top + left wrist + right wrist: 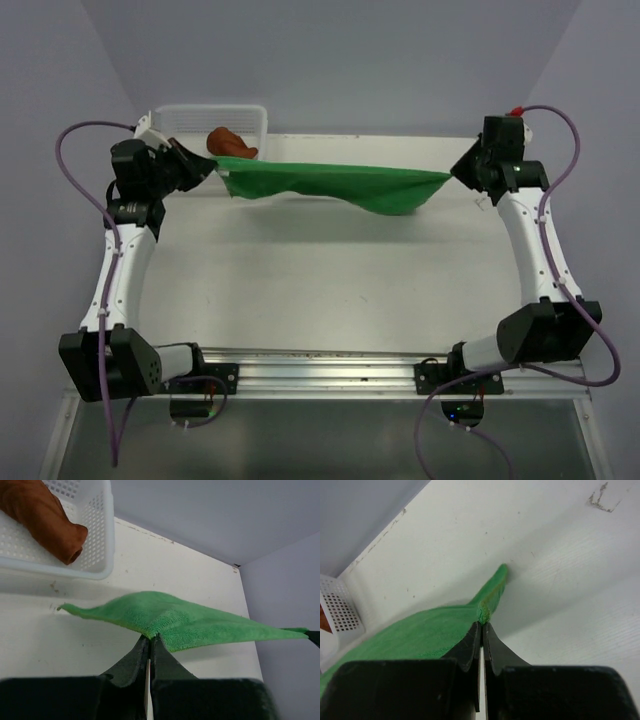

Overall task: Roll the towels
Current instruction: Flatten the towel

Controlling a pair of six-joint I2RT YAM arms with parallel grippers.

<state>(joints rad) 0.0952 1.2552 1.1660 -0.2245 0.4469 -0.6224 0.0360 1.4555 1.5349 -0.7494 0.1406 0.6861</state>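
Observation:
The green towel [335, 184] hangs stretched above the far part of the table between both arms. My left gripper [218, 166] is shut on its left corner, and the left wrist view has that gripper [151, 637] pinching the green towel [200, 622]. My right gripper [452, 172] is shut on the opposite corner; its wrist view shows the gripper [482, 624] biting a bunched edge of the green towel [420, 635]. The towel's middle sags toward the table. The rust-brown towel [231, 143] lies rolled inside the basket, also seen as a brown roll [45, 517].
A white mesh basket [250, 112] stands at the table's back left corner against the wall; its near rim [95, 572] sits just beyond the towel's left end. The back wall runs close behind the stretched towel. The table's white surface [330, 280] lies below.

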